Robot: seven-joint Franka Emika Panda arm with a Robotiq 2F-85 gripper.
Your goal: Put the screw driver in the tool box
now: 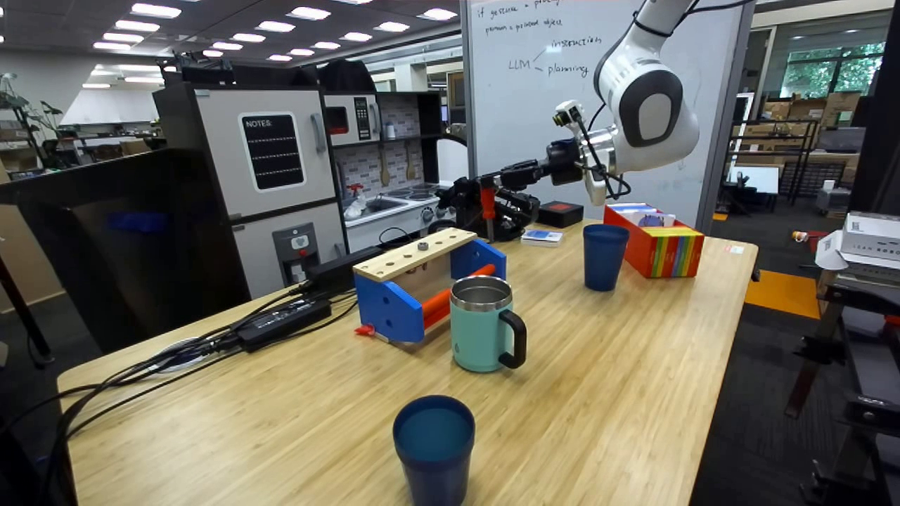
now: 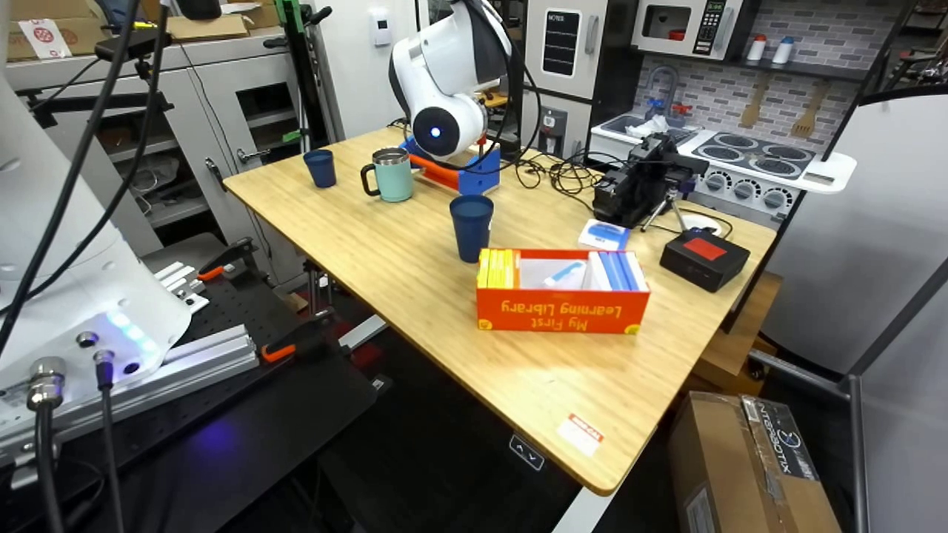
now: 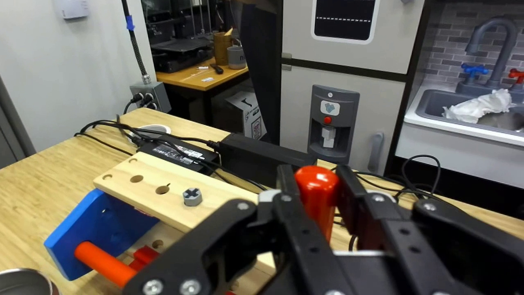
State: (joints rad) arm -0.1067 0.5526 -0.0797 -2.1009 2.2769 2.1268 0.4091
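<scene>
The tool box (image 1: 390,309) has blue sides, a light wooden top with holes and a red-orange rod. It stands on the table in both exterior views (image 2: 480,179), and its top shows left of my jaws in the wrist view (image 3: 221,197). A grey bolt sits in one hole. My gripper (image 3: 318,186) is shut on the red-orange handle of the screw driver (image 3: 315,200). In an exterior view the screw driver (image 1: 488,204) hangs upright, shaft down, near the tool box's far end. Whether its tip touches anything, I cannot tell. The arm hides my gripper in an exterior view.
A teal mug (image 1: 481,330) stands close to the tool box. Dark blue cups (image 1: 605,256) (image 1: 434,450) stand farther off. Black adapters and cables (image 1: 285,323) lie behind. Bulky black equipment (image 2: 644,181), a red-orange book box (image 2: 563,311) and a small black box (image 2: 703,259) share the table.
</scene>
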